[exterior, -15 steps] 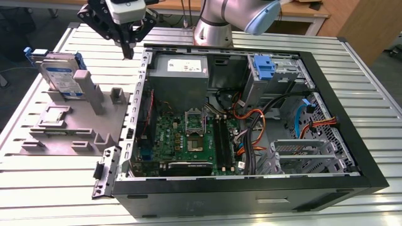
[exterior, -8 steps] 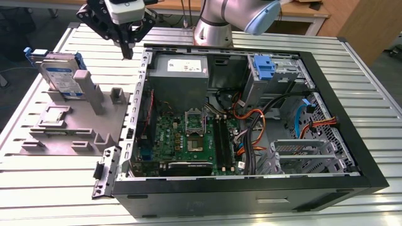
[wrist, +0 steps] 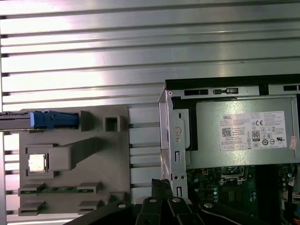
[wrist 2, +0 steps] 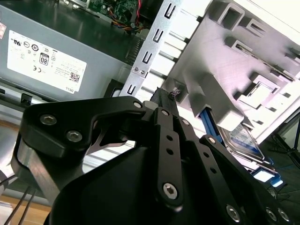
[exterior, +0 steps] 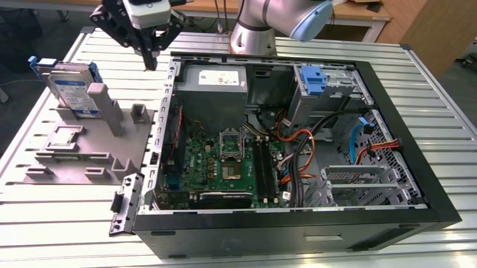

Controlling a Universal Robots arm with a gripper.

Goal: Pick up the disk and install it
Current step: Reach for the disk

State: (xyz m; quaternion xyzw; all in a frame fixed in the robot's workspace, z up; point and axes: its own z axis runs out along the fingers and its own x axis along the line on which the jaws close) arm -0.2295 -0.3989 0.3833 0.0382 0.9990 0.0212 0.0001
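The gripper [exterior: 151, 64] is hovering over the slatted table [exterior: 67, 234], between the grey parts fixture [exterior: 89, 153] and the back corner of the open computer case [exterior: 417, 190]. Its fingers [wrist 2: 161, 105] are pressed together and carrying nothing. The disk [exterior: 72, 89] is standing on edge in a slot at the far end of the fixture, toward the exterior view's left of the gripper and apart from it, with its blue carrier bracket [wrist: 52, 120] showing edge-on in the first wrist view. The step in hand looks like the reach for the disk. Doing it well means spreading the fingers wider than the drive before descending, squaring them across its flat faces and coming straight down. It also means staying clear of the grey post [exterior: 110, 109] just beside it, though how much room that post is leaving is hard to judge here.
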